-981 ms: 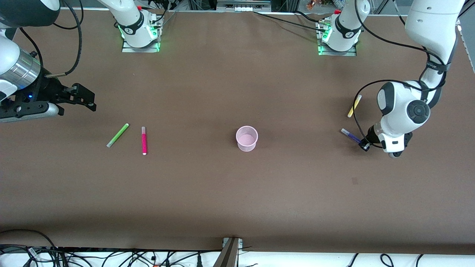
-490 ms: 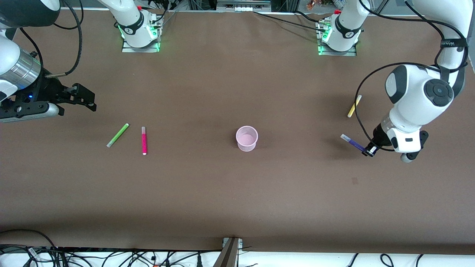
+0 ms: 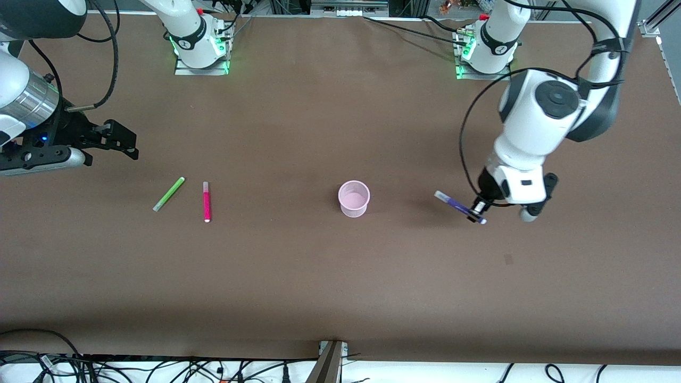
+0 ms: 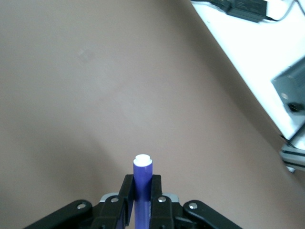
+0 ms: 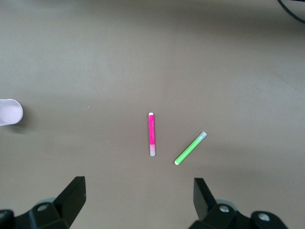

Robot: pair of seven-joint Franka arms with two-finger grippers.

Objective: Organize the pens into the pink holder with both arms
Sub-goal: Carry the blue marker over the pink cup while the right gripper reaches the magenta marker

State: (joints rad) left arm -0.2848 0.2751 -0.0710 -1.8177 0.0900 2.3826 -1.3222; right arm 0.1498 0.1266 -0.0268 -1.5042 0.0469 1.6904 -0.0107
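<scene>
The pink holder [image 3: 354,198] stands upright mid-table; its rim also shows in the right wrist view [image 5: 9,112]. My left gripper [image 3: 477,215] is shut on the dark purple pen [image 3: 456,205] and holds it tilted in the air, over the table between the holder and the left arm's end. In the left wrist view the pen [image 4: 142,177] sticks out between the shut fingers. My right gripper [image 3: 126,144] is open and empty, waiting over the right arm's end. The lime green pen [image 3: 169,193] and magenta pen [image 3: 206,201] lie below it on the table [image 5: 190,148] [image 5: 151,134]. The yellow pen is hidden.
The two arm bases [image 3: 201,48] [image 3: 485,50] stand along the table's edge farthest from the front camera. Cables and a metal bracket [image 3: 331,361] lie along the nearest edge. The left arm's white body [image 3: 537,122] hangs over the table at its end.
My left gripper has carried the purple pen up off the table and toward the pink holder. The left arm now covers the yellow pen. The right arm has not moved.
</scene>
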